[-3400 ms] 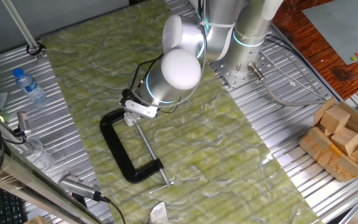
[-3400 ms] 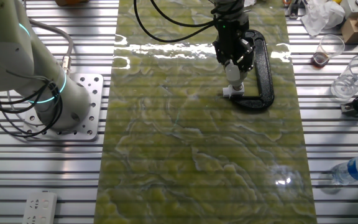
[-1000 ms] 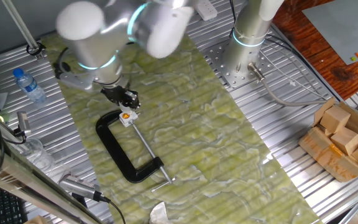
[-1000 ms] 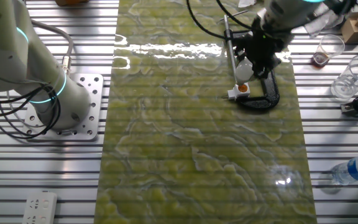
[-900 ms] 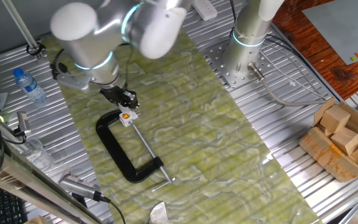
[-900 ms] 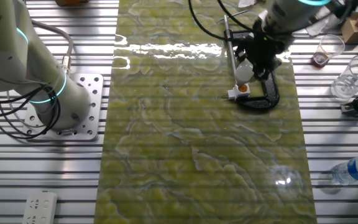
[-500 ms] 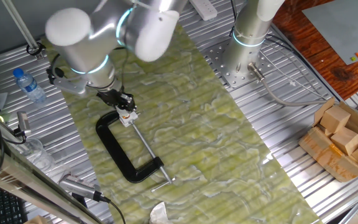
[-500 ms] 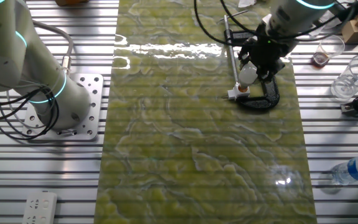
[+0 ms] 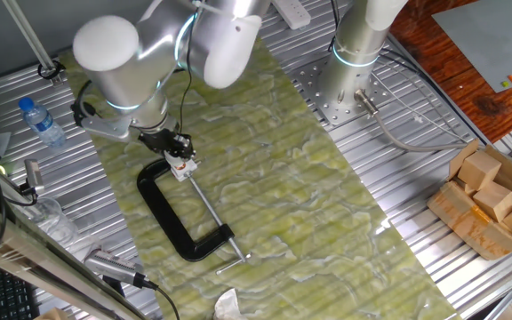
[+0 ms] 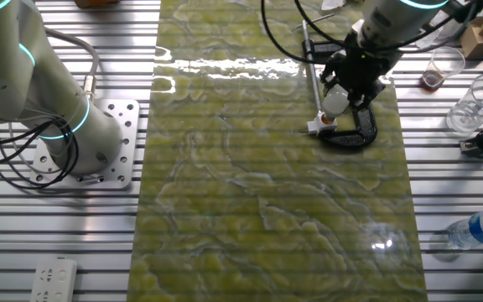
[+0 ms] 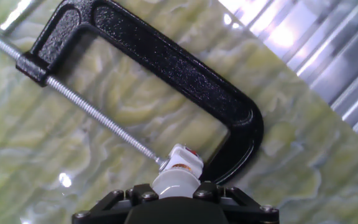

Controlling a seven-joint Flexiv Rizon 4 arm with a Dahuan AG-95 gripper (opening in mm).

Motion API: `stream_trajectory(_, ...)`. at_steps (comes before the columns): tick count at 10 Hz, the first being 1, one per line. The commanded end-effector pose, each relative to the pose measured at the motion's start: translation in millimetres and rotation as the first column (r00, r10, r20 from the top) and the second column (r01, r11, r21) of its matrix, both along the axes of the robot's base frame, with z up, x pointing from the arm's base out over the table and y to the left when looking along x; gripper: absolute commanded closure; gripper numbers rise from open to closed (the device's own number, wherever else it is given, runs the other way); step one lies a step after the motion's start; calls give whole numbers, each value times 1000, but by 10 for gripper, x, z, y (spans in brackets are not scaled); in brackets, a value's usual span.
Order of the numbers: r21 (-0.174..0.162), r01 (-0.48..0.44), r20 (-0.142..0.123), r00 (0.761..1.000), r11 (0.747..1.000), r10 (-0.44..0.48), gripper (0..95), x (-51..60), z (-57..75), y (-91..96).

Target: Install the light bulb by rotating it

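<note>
The gripper (image 10: pixel 340 94) hangs over the upper right of the green marbled mat (image 10: pixel 258 210) in the other fixed view, its black fingers pinching the light bulb (image 10: pixel 334 101). The white globe sits between them, its neck pointing down at a small white socket (image 10: pixel 319 126) with an orange spot on it. That socket is clamped at the lower end of a black C-clamp (image 10: pixel 360 124) lying flat on the mat.

From the hand view the bulb (image 11: pixel 174 182) fills the bottom centre of the frame, right above the socket (image 11: pixel 183 163), where the clamp's threaded screw (image 11: pixel 98 118) meets its curved frame (image 11: pixel 166 68). I cannot tell whether the bulb's neck already touches the socket.

In one fixed view the gripper (image 9: pixel 178 151) shows at the left, above the upper end of the clamp (image 9: pixel 163 209). A water bottle (image 9: pixel 41 122) stands on the slatted tabletop (image 9: pixel 398 204) at far left, and wooden blocks (image 9: pixel 492 196) sit in a box at right.
</note>
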State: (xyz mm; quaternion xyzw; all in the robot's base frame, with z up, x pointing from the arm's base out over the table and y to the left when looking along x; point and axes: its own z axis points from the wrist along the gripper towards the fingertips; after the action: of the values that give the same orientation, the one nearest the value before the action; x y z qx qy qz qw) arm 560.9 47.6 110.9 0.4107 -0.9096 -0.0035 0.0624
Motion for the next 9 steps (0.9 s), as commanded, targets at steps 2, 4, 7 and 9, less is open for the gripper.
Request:
stream_trajectory(2,-9,-233,57,971,972,233,950,0,-6,-2)
stream_trajectory(4,-5,-306,71,950,952,305,950,-1,-49,-6)
stream_trajectory(7,11,-344,82,936,939,342,950,-4,-109,-11)
stream_trajectory(9,27,-359,74,932,933,356,950,-7,-121,-14)
